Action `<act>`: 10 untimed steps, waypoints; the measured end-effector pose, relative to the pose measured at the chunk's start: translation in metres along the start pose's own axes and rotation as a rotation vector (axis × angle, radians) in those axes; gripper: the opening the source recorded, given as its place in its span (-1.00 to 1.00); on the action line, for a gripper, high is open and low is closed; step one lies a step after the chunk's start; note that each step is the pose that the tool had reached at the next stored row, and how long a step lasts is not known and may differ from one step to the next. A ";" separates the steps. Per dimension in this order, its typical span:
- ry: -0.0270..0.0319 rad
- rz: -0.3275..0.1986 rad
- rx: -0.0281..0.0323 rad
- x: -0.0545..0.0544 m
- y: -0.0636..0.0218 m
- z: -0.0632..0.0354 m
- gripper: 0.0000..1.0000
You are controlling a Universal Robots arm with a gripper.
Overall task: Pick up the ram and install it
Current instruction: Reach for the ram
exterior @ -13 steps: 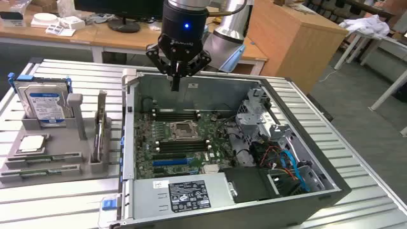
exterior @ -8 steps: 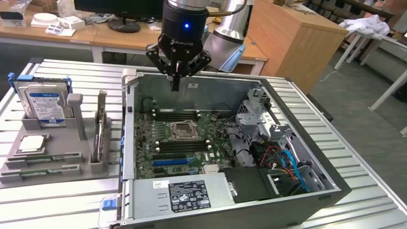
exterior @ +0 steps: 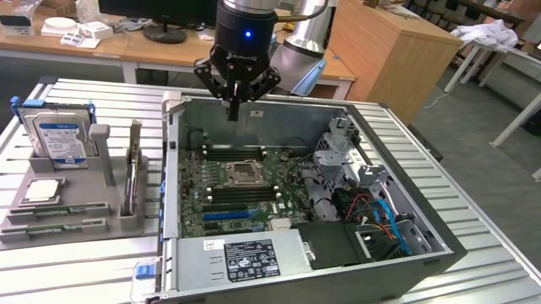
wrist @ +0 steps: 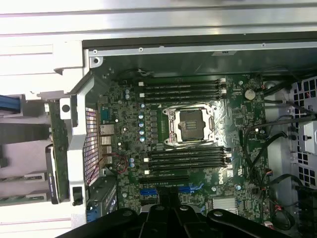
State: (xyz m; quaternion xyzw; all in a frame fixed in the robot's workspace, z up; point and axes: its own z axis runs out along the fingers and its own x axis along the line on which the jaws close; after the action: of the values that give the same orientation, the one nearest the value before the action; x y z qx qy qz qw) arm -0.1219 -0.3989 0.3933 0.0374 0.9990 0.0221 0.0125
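Overhead, closed gripper (exterior: 233, 109) above far rim of open case (exterior: 292, 123).

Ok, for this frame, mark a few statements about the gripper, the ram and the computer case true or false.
1. The gripper is shut and empty. True.
2. It hangs over the hard drive. False: it hangs over the open computer case.
3. The motherboard inside the case is exposed. True.
4. The ram stick sits in a motherboard slot. False: it lies in the grey holder beside the case, on the exterior view's left.
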 end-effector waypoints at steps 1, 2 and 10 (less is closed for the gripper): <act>-0.0001 0.000 -0.0001 0.000 0.0000 0.0001 -0.79; -0.0003 0.000 -0.0002 0.002 -0.0001 0.0001 -0.79; 0.0000 0.000 -0.0001 0.027 -0.0013 -0.0005 -0.79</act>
State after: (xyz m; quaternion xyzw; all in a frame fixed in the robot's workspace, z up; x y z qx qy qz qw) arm -0.1486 -0.3982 0.3931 0.0374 0.9990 0.0221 0.0125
